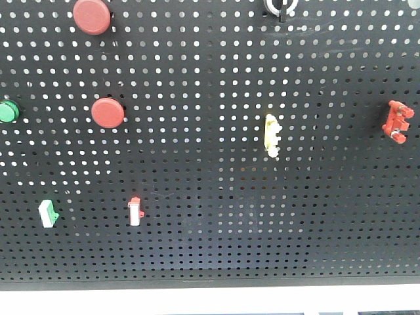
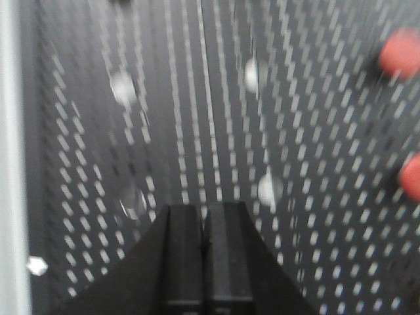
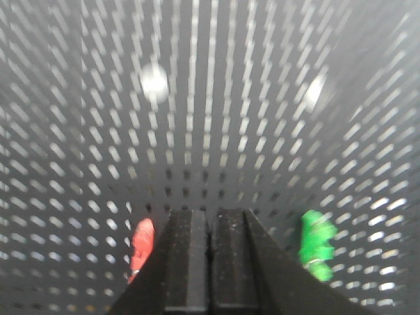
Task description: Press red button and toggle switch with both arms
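Red button (image 1: 107,113) sits on the left half of the black pegboard (image 1: 216,249), below a larger red button (image 1: 92,16). In the left wrist view both are blurred red blobs at the far right edge, well off the line of the left gripper (image 2: 205,209), whose fingers are pressed together with nothing between them. The right gripper (image 3: 210,213) is likewise closed and empty, with a red toggle switch (image 3: 142,246) just off its left side and a green switch (image 3: 317,243) off its right. Which one is meant I cannot tell. The closed fingers make a good blunt tip. The left arm likely needs to slide right until a button is centred, then push straight in; the right should catch its lever squarely and move it along its throw, not scrape across it. The green button (image 1: 8,111) is left of the lower red one, so approaching from the bare board to its right looks safer. A pale frame edge (image 2: 13,164) bounds the left arm's outer side. The board around the yellow switch (image 1: 271,135) is bare.
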